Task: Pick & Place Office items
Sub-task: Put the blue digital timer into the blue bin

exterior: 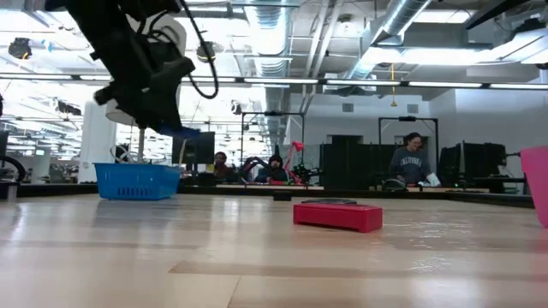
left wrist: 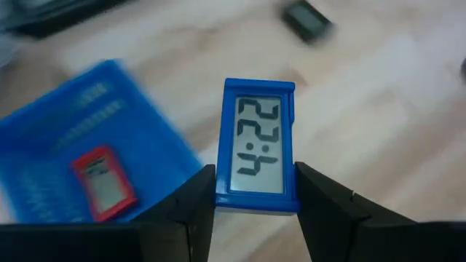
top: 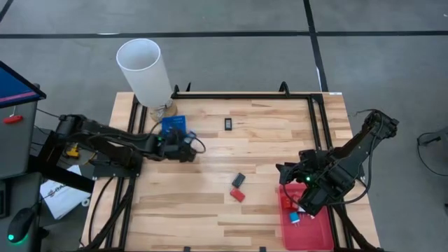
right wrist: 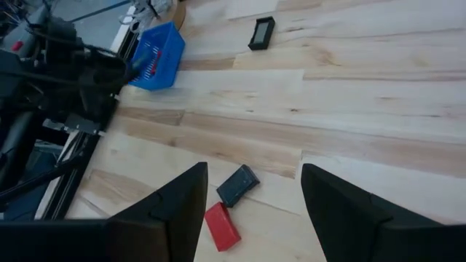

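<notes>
Overhead, ducts cross above the wooden table (exterior: 257,257).

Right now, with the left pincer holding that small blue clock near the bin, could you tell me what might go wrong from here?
1. The left pincer grips the small blue rectangular digital clock only by its lower edges; it could tilt or slip out before release.
2. The clock is beside the square blue plastic bin, not over it, so dropping now would likely miss.
3. A small red clock already lies in the bin; the blue one may land on it.
</notes>
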